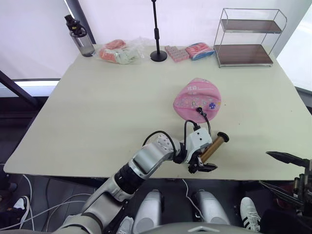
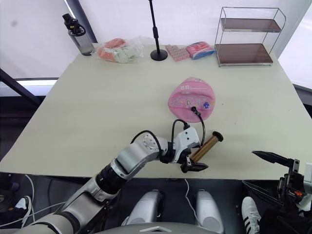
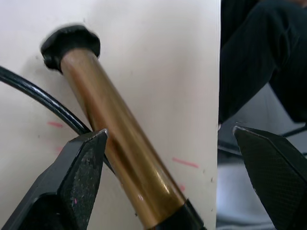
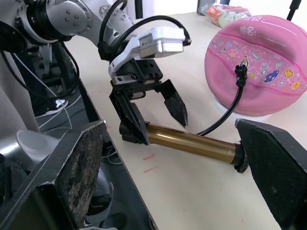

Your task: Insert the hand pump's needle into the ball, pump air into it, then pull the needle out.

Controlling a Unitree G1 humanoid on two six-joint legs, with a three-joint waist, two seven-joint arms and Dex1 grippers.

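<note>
The needle (image 4: 241, 75) already sits in the ball (image 1: 198, 99), its black fitting pressed to the pink skin, with the thin hose (image 4: 225, 113) curving from it down to the hand pump (image 1: 213, 146), so the insertion step looks done. The ball lies on the desk (image 1: 97, 107) a little right of centre and looks somewhat slack and lopsided, which suggests little or no air has gone in, though the views make its fullness hard to judge. The pump lies flat near the desk's front edge, its bronze barrel running diagonally. The left tool (image 1: 202, 163) is at the barrel's near end with its fingers spread apart to either side, straddling the barrel and not clamped on it. The right tool (image 2: 265, 169) hangs off the desk's front right corner, well apart from the pump, its fingers also spread and empty. Still to come, by this reading: gripping the pump, working the handle, then drawing the needle out.
</note>
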